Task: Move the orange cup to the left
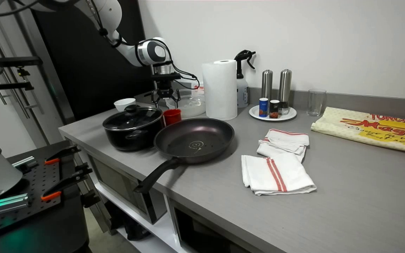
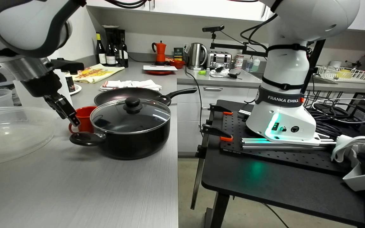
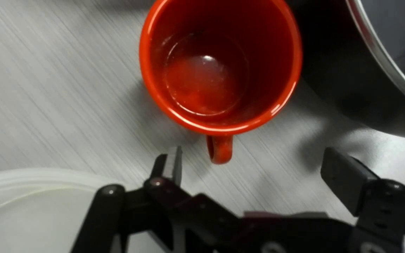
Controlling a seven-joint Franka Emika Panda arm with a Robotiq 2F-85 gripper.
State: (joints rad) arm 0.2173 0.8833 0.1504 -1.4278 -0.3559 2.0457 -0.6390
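We reckon it's the approach: our gripper point(image 3: 251, 158) hangs wide and empty by the orange cup point(image 3: 220, 80), upright on the bench point(image 3: 47, 88) beside the black pot point(image 3: 346, 73), so next we must likely straddle the cup and squeeze.

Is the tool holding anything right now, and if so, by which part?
Nothing is held: the tool is open, and the orange cup stands upright on the counter.
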